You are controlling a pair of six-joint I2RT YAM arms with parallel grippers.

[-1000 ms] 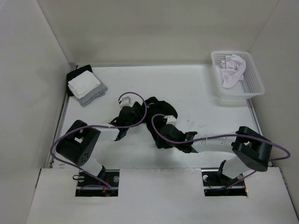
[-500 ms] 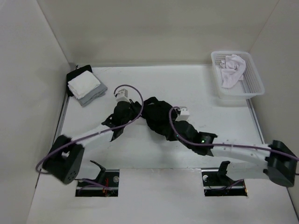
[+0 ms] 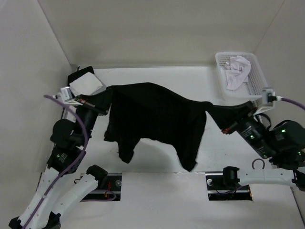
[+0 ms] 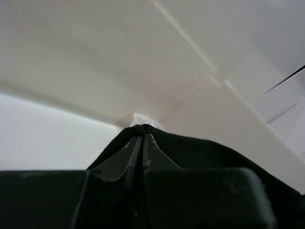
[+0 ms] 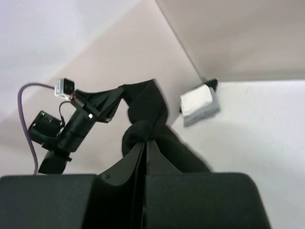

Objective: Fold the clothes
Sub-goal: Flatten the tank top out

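the black tank top [image 3: 157, 114] is stretched out in a wide sheet between the 2 arms, its long axis running sideways, from just beside the near left corner of the white basket [image 3: 259, 89] out to a point well to the basket's left. its upper edge is pulled taut along that line, dipping a little toward the basket end. the rest hangs off this edge, with 2 uneven lobes pointing toward the arm bases, the longer lobe being the one nearer the basket.

the right gripper [image 3: 228, 125], just in front of the basket, has its fingers pressed together on a bunched corner of the tank top; its wrist view shows fabric pinched at the tips. the left gripper [image 3: 100, 102], at the end far from the basket, is likewise clamped on the opposite corner, with cloth folded over its closed tips.

a white garment [image 3: 237, 71] lies crumpled inside the basket. a stack of cloths [image 3: 86, 85], white on top, sits well apart to the basket's left, just beyond the left gripper
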